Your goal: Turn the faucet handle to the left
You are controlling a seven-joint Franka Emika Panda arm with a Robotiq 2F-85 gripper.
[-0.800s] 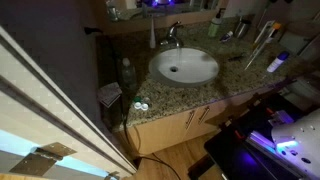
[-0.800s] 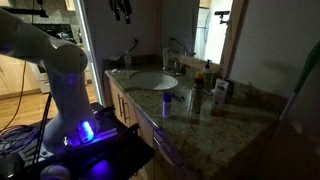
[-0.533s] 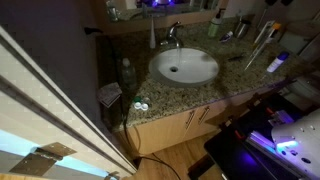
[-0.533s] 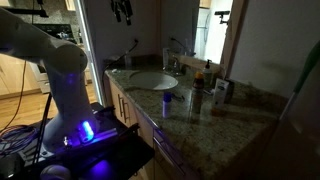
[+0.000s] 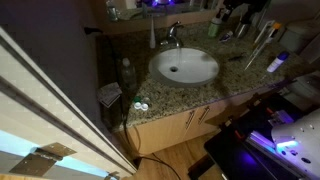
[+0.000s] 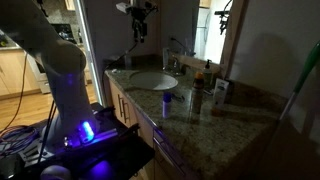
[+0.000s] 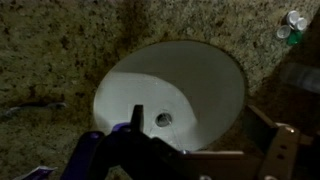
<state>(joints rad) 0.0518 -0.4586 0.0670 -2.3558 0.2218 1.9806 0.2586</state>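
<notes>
The small chrome faucet (image 5: 172, 36) stands at the back rim of the white oval basin (image 5: 185, 67), with its short handle (image 5: 177, 27) on top. It also shows in an exterior view (image 6: 176, 54) behind the basin (image 6: 152, 81). My gripper (image 6: 139, 20) hangs high above the basin, well apart from the faucet. In the wrist view the gripper (image 7: 200, 128) looks open and empty, looking straight down on the basin (image 7: 185, 75) and its drain. The faucet handle is out of the wrist view.
The granite counter (image 5: 240, 75) carries white toothbrush-like sticks (image 5: 262, 35), a blue-capped tube (image 5: 277, 62), bottles (image 5: 215, 25) near the back wall and a clear bottle (image 5: 125, 70). In an exterior view the blue-capped tube (image 6: 168, 100) and bottles (image 6: 197, 95) stand past the basin.
The arm has swung over the counter: the gripper moved sideways and down to a spot above the basin. The faucet and the items on the counter have not moved.
</notes>
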